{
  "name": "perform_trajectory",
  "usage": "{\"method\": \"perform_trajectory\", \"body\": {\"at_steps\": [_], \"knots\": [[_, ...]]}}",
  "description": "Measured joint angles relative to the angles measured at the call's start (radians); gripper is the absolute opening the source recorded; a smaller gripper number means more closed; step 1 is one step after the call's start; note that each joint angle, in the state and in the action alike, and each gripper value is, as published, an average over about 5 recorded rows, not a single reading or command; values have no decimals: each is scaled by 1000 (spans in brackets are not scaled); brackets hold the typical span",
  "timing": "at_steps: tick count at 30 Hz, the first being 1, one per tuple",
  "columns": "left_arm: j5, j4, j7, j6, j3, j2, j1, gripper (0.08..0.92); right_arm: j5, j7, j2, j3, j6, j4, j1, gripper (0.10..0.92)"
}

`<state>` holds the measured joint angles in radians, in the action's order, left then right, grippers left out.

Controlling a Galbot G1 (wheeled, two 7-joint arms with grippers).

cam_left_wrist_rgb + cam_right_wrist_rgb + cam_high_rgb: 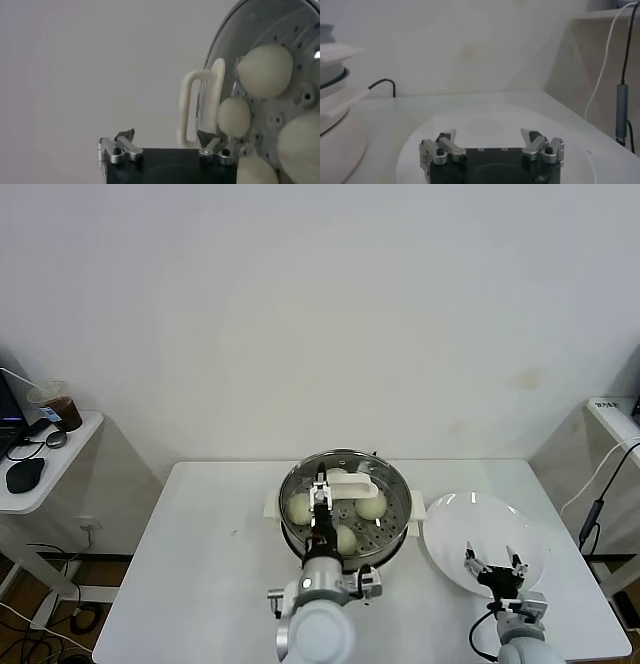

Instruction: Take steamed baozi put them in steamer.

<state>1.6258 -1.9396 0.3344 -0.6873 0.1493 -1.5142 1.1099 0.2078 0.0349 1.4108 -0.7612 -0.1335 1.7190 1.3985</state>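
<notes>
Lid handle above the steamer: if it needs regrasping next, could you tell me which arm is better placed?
Left. The left end effector is open right at the white lid handle over the steamer. The right end effector is open over the plate, off to the side.

Cream-white baozi (371,505) in shiny steel steamer (396,484) dotted with holes; plain white plate (450,529) at right; white table (200,574); dark brown drink (66,410) far left.

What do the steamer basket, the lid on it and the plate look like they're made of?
Steamer: shiny metal, likely steel; reflective wall, punched holes in the floor. Lid: clear, probably glass, since the buns show through; its handle looks like matte white plastic. Plate: glossy white, ceramic or plastic, can't tell which.
</notes>
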Motion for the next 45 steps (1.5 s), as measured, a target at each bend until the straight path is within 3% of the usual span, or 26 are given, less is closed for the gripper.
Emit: {"method": "perform_trajectory", "body": {"at_steps": [11, 18, 25, 32, 45], "knots": [[-65, -179, -30, 42, -88, 44, 81, 823, 1, 12, -4, 20, -13, 35, 21, 823], [-324, -262, -124, 164, -274, 76, 154, 823, -7, 51, -5, 16, 7, 89, 49, 823], [-776, -248, -201, 391, -526, 77, 281, 823, -10, 74, -9, 20, 17, 161, 94, 823], [-1161, -197, -275, 573, -650, 63, 412, 823, 2, 73, 1, 29, 20, 213, 151, 823], [-1421, -216, -334, 578, -705, 38, 623, 823, -13, 70, 0, 54, 14, 302, 256, 823]]}}
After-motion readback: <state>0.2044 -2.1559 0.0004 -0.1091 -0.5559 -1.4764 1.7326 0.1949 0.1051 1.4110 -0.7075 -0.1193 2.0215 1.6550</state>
